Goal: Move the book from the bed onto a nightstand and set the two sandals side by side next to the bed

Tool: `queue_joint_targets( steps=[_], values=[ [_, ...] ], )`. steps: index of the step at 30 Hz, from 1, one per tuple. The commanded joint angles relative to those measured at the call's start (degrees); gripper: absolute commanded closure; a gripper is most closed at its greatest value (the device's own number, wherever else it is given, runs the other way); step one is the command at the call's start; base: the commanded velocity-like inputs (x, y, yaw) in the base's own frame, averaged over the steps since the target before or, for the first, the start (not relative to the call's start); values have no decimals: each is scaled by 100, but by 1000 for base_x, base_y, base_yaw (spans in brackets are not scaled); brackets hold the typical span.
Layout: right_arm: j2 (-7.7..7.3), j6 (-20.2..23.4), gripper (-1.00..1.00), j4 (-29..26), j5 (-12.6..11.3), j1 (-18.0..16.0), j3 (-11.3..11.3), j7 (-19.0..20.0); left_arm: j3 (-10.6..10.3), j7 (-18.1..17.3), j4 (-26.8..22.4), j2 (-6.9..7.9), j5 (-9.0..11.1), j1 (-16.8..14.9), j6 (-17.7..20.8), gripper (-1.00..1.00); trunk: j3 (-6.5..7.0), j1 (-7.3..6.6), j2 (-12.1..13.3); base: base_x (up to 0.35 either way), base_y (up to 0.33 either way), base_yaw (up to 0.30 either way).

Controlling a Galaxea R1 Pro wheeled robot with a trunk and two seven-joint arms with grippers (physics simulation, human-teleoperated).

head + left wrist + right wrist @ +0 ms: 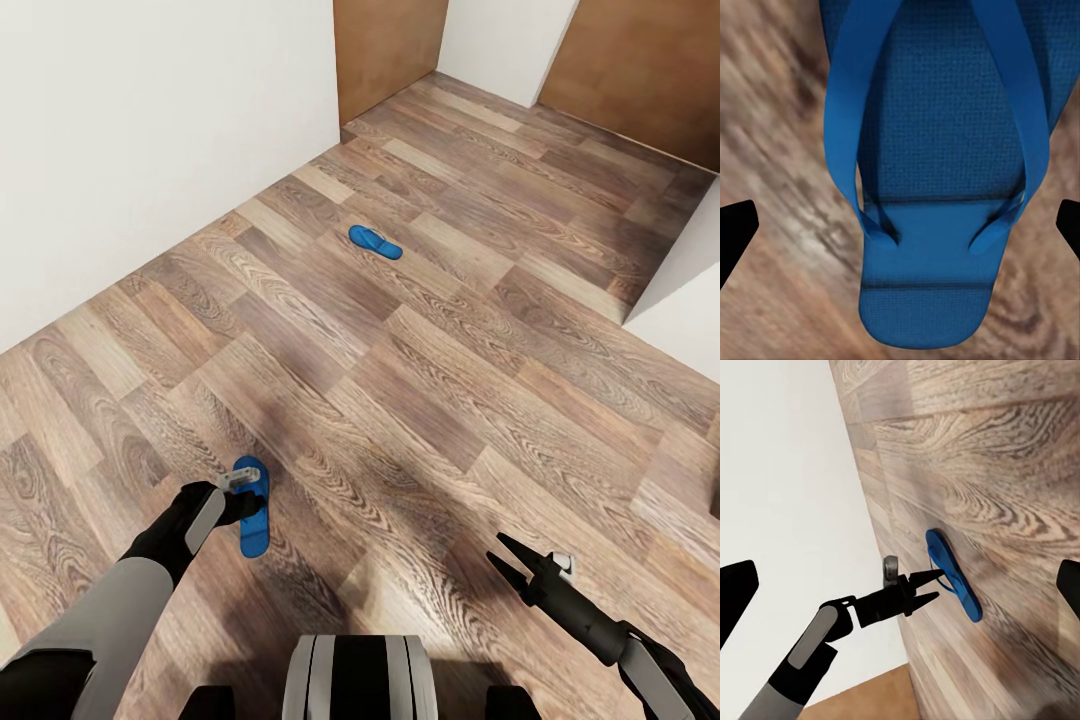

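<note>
A light wood-plank floor (420,360) fills the scene, bounded by a white wall (150,150) on the left and brown wooden doors (385,50) at the far end; a pale block at the right edge is cut off, so what it is cannot be told. One flat bright blue sandal (375,242) lies alone on the far floor, well apart from the robot. The second bright blue sandal (254,520) lies near on the left, directly beneath the left gripper (250,487), whose black fingers stand apart on either side of the sole in the left wrist view, probably not touching it. The right gripper (506,558) hangs over bare planks near right, jaws spread and holding nothing.
</note>
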Motion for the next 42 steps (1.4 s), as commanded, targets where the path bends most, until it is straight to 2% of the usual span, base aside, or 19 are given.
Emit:
queue_joint_targets(
  steps=[1,22,28,42],
  values=[
    [-1,42,-100,0,-35,-1,3,0,-26,46,-9,5,60,-1,19,-100,-3,-1,-1,0,0,0],
    [-1,43,-100,0,-35,-1,4,0,-21,46,-1,4,60,-1,19,-100,-3,-1,-1,0,0,0],
    [-1,45,-100,0,-31,-1,2,0,-20,46,0,3,60,0,19,-100,-136,15,-9,0,0,0],
    [-1,44,-100,0,-31,-1,2,0,-20,46,0,7,60,0,19,-100,-136,15,-9,0,0,0]
  ],
)
